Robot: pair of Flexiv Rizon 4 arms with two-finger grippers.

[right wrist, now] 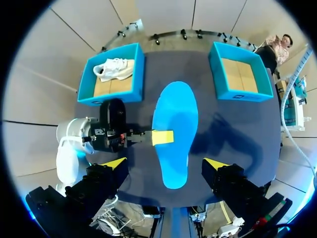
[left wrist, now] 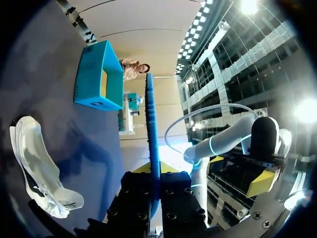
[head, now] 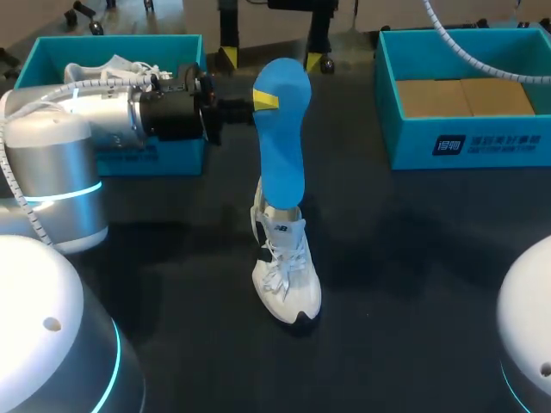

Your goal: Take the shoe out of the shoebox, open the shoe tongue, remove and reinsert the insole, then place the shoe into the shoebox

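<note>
Two yellow-tipped fingers of the left gripper (head: pixel 265 101) were clamped on the blue insole (head: pixel 282 138), one on each face. The left wrist view had it edge-on, right there between the pads. And that insole was up in the air, out over the dark table (head: pixel 413 258), with the arm coming in from the left side.

Down below sat the white shoe (head: pixel 286 271), on the table, toe toward the robot, laces loose. From the head view the insole's near end lined up over the shoe's collar. From the left wrist the shoe (left wrist: pixel 39 168) lay off to one side of the insole (left wrist: pixel 151 124), with a gap between them.

Up high, the right gripper (right wrist: pixel 165 163) hung over the insole's broad face, its fingers (right wrist: pixel 113 163) spread wide with nothing between them.

At the far edge stood two teal boxes. The left shoebox (head: pixel 52 52) had a second white shoe (head: pixel 112 67) inside. The right shoebox (head: pixel 448 142) showed only its brown cardboard floor.
</note>
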